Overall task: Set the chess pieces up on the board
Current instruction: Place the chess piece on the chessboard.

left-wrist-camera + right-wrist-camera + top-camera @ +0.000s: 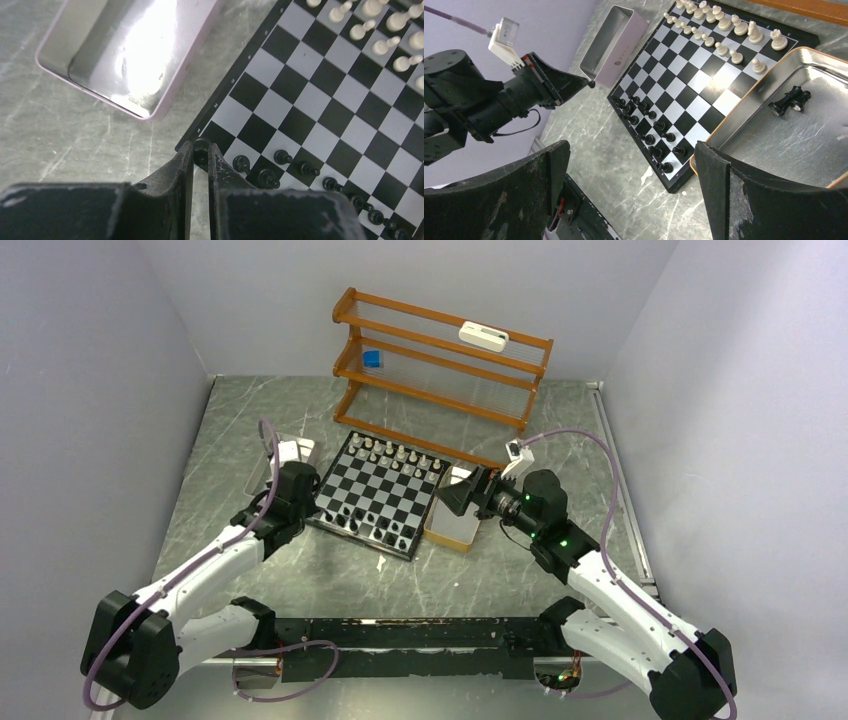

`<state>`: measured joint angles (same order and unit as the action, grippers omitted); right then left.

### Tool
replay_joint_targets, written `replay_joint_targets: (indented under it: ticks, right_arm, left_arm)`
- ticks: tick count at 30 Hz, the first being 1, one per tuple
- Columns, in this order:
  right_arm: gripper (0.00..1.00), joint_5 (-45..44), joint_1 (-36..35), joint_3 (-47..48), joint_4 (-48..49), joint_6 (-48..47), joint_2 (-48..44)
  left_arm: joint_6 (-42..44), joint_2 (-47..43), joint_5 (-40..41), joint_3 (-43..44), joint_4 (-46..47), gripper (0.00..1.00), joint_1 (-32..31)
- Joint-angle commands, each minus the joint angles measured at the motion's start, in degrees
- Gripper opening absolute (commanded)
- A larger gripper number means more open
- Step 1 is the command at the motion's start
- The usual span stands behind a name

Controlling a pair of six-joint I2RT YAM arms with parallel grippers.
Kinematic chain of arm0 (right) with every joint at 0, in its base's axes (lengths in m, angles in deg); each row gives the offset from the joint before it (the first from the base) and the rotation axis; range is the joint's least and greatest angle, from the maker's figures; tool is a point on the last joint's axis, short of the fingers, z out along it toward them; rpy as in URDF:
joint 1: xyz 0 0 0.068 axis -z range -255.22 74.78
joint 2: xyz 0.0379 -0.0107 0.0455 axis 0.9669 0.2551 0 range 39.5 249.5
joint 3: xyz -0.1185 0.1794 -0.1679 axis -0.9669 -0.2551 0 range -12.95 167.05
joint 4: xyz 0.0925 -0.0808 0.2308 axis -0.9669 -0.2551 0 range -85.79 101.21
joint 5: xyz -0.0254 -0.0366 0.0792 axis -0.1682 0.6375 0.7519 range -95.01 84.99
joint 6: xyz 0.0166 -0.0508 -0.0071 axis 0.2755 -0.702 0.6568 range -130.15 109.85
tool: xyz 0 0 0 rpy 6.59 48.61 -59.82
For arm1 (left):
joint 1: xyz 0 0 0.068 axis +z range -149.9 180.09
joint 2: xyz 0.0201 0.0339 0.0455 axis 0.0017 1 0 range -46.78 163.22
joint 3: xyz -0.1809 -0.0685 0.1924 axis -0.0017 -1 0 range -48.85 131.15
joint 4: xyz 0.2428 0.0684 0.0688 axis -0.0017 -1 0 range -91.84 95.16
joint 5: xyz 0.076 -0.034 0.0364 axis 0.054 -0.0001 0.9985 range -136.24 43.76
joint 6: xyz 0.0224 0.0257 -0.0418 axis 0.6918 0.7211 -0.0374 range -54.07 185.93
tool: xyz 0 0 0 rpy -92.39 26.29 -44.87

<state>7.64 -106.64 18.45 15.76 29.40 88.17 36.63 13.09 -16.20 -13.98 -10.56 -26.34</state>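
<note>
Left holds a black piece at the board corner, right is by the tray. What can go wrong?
1. The left gripper pinches the black piece at its very fingertips, close to the black pawns on the board; placing it may topple a neighbour.
2. The open right gripper is near two dark pieces lying together in the tray; grabbing one may drag the other.

Table (300, 580): matt grey stone-look surface, pale veining. Tray (60, 45), upper left of the left wrist view, was polished metal and glared. Board (300, 100): smooth, faint sheen. Black chess pieces (282, 157) looked like glossy plastic. Fingers (170, 175) of the left gripper (200, 152) were matt black, scuffed grey. Rack (440, 370): varnished wood.
</note>
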Motion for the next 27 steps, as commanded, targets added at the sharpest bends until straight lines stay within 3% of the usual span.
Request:
replay_joint_targets:
  ticks: [1, 13, 27]
  right_arm:
    - [1.00, -0.2, 0.3, 0.5, -0.8, -1.9, -0.7]
    - [1.00, -1.5, 0.3, 2.1, -2.9, -3.3, -1.7]
    - [1.00, -1.4, 0.3, 2.3, -2.5, -3.2, -0.8]
  left_arm:
    - [-1.6, 1.4, -5.0, -2.7, 4.6, 0.05, 1.1]
    - [-1.9, 6.7, -10.9, -6.0, 11.5, 0.05, 3.4]
    - [-1.0, 10.6, -10.8, -5.8, 13.0, 0.06, 3.8]
